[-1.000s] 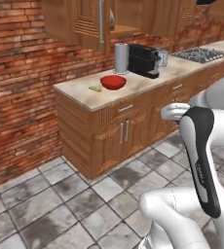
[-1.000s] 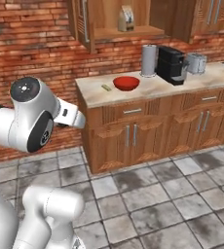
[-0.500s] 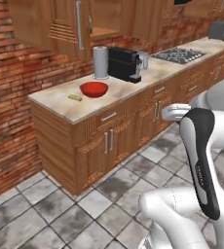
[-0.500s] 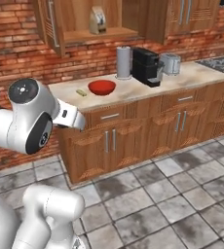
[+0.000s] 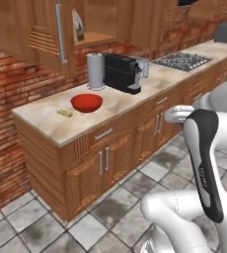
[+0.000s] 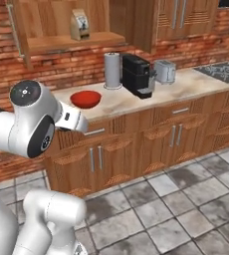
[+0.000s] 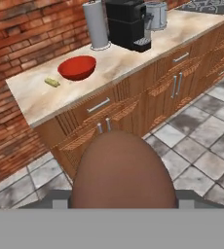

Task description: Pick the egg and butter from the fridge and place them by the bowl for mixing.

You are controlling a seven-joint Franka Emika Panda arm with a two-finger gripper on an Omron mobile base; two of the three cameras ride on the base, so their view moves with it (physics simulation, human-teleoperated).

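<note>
Both base views and hand view toward bowl (image 5: pixel 86 102) counter (image 5: pixel 46 123).

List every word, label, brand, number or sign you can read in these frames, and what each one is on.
None can be read.
Bag on the open shelf: a dark patch on its front, too small and blurred to read.
Coffee machine, paper towel roll, toaster, red bowl: no markings visible.

The egg (image 7: pixel 123 170), dark reddish-brown and rounded, looms close at the bottom of the hand view. The glossy red bowl (image 5: pixel 86 103) sits upright on the counter, with the thin yellow butter (image 5: pixel 64 113) lying flat just beside it.
</note>
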